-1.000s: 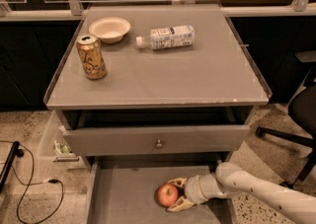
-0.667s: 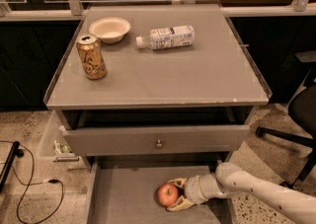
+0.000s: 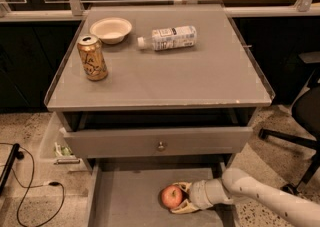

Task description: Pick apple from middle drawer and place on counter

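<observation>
In the pulled-out wide shallow grey drawer tray [image 3: 125, 201], lowest of the cabinet, the round red apple with yellowish patches [image 3: 171, 196] sits on the flat floor, right of centre. The pale tool [image 3: 181, 198] reaches in from the right on a white arm [image 3: 260, 196] and rests against the apple's right side; it is closed on the fruit. Above, the smooth grey bench [image 3: 200, 76] carries an upright gold drinks can [image 3: 92, 57], a shallow cream bowl [image 3: 110, 29] and a clear plastic bottle [image 3: 169, 38] lying on its side
</observation>
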